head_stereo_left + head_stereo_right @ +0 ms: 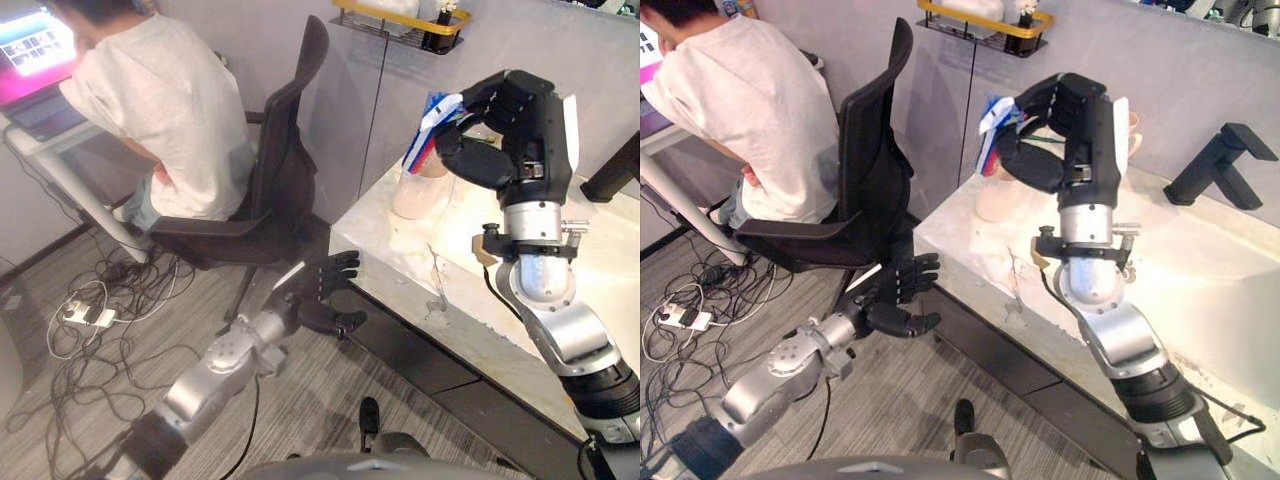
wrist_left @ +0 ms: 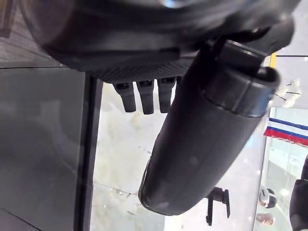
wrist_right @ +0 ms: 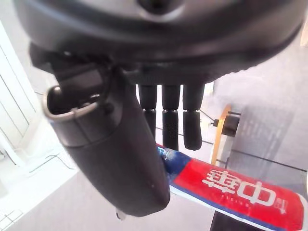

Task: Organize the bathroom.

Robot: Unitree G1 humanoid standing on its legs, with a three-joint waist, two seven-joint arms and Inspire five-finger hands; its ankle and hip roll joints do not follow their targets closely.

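Observation:
My right hand (image 1: 512, 118) is raised over the marble counter (image 1: 470, 290), with its fingers and thumb curled round a blue, white and red toothpaste tube (image 1: 428, 132). The tube (image 3: 231, 190) points down toward a pale pink cup (image 1: 416, 192) that stands at the counter's far left corner, and its lower end is just above the cup's mouth. My left hand (image 1: 322, 290) hangs open and holds nothing, below and in front of the counter's edge, over the floor.
A black faucet (image 1: 1220, 160) stands at the back right of the counter. A yellow wall shelf (image 1: 400, 22) hangs above the cup. A person (image 1: 160, 110) sits on a black office chair (image 1: 285, 165) to the left, with cables (image 1: 80, 310) on the floor.

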